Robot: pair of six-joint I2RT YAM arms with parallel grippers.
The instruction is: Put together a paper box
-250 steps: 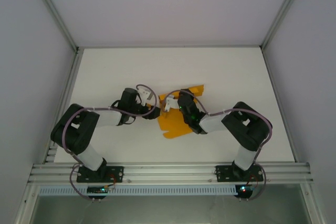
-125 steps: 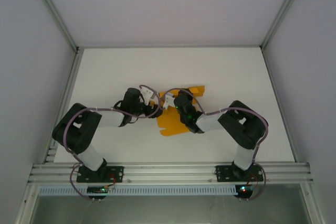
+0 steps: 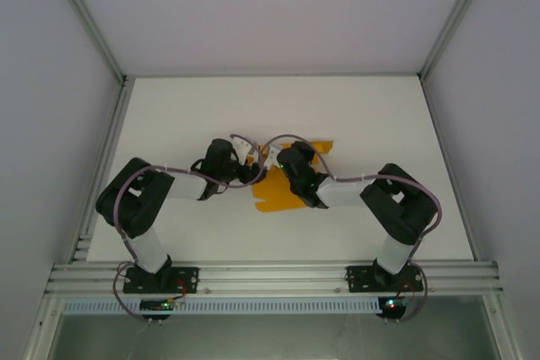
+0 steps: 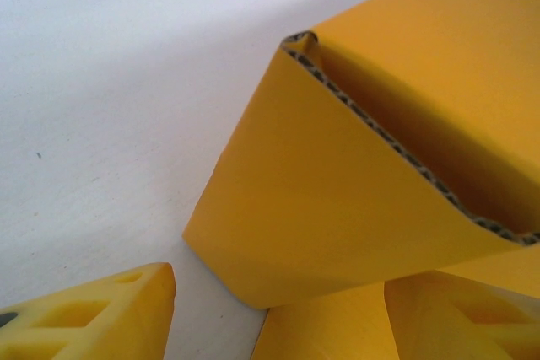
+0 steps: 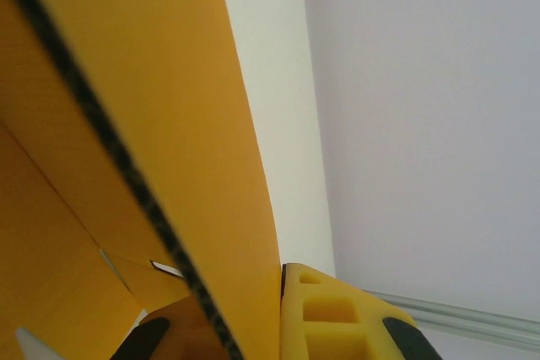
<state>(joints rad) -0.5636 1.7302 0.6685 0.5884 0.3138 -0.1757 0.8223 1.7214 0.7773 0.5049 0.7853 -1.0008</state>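
Paper box point(image 3: 272, 196) of bright orange corrugated card, part-folded, mid white table point(image 3: 169, 115), I see both arms elbowed inward over it, right gripper point(image 5: 253, 335) pinching a raised panel, left gripper point(image 4: 278, 318) jaws apart, straddling a wall.

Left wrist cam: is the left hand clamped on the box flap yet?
No, bare table shows between one finger and the paper box flap.

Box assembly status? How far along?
Done: one panel of the orange corrugated card sheet stands folded up. In hand: right gripper pinches a panel edge; left gripper straddles the raised panel, open. Left: much of the sheet lies flat, no closed box.
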